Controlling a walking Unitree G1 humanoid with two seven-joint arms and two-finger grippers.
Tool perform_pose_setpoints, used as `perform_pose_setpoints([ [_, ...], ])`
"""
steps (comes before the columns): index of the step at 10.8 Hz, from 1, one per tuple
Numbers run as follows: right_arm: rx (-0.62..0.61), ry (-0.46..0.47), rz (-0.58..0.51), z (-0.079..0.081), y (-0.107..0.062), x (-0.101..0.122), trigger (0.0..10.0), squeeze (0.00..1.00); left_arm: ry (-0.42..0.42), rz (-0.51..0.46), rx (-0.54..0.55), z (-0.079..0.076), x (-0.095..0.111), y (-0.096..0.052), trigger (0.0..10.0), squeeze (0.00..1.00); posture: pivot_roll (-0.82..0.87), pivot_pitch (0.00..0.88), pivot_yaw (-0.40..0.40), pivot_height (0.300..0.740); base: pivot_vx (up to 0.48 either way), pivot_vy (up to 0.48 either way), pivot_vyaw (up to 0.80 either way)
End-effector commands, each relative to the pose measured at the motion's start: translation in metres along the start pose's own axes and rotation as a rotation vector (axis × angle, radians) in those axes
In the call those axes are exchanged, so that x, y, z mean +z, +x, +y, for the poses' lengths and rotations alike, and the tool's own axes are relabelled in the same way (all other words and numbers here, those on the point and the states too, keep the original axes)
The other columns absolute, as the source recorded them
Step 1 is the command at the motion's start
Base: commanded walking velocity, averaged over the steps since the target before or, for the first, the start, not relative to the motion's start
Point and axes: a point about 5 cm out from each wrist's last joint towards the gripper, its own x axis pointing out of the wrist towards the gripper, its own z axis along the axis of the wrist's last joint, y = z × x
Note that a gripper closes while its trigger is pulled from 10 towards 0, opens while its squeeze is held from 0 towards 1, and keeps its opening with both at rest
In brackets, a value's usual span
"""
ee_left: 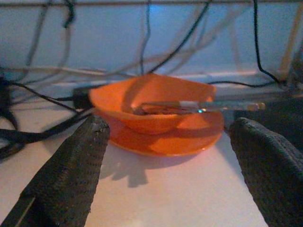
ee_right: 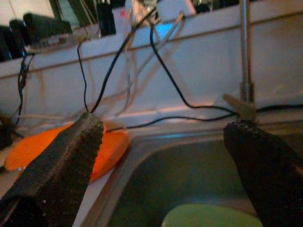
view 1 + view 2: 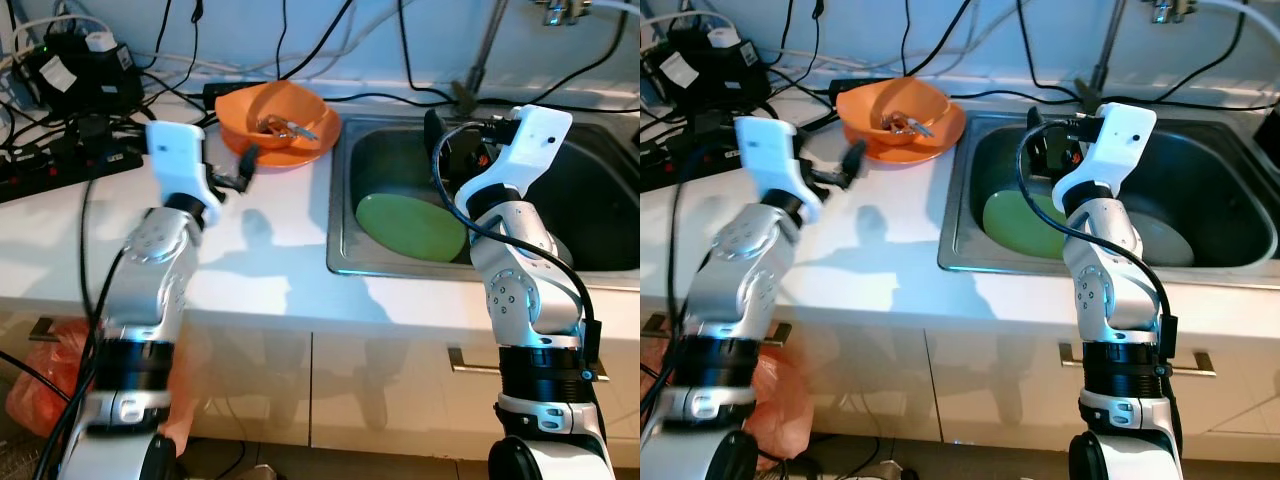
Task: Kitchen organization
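My left pincer [image 3: 243, 170], fingers wide, sits lower left of the orange bowl [image 3: 285, 120], nearer than my right pincer [image 3: 1037, 137], also wide, over the sink [image 3: 600, 262].

A: Sink [image 3: 345, 215], brushed metal, dull sheen. Beside the sink, tabletop [image 3: 270, 270] white, smooth, faintly glossy.

B: Orange bowl [image 1: 156, 101] by the sink, plastic, smooth, satin. Green plate [image 3: 410, 228] inside the sink, matt.

A: Left fingers [image 1: 71, 175] black, rough woven texture. Arm shells [image 3: 520, 290] silver, glossy.
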Motion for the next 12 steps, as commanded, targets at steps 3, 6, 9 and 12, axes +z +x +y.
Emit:
perform_pose_setpoints([
  [3, 0.014, -0.056, 0.072, -0.003, -0.002, -0.003, 10.0, 0.00, 0.050, 0.025, -0.114, -0.012, 0.003, 0.017, 10.0, 0.00, 0.06, 0.068, 0.019, 0.740, 0.000, 0.000, 0.00],
  [6, 0.069, 0.005, 0.038, 0.001, -0.004, 0.005, 10.0, 0.00, 0.064, 0.065, -0.143, -0.012, -0.003, 0.031, 10.0, 0.00, 0.04, 0.087, 0.031, 0.740, 0.000, 0.000, 0.00],
  [9, 0.243, -0.030, 0.038, 0.021, -0.018, 0.010, 10.0, 0.00, 0.058, 0.094, -0.146, -0.013, -0.008, 0.043, 10.0, 0.00, 0.02, 0.103, 0.037, 0.740, 0.000, 0.000, 0.00],
  [12, 0.274, -0.011, 0.044, 0.024, -0.023, 0.008, 10.0, 0.00, 0.096, 0.114, -0.189, -0.022, -0.009, 0.055, 10.0, 0.00, 0.01, 0.106, 0.042, 0.740, 0.000, 0.000, 0.00],
])
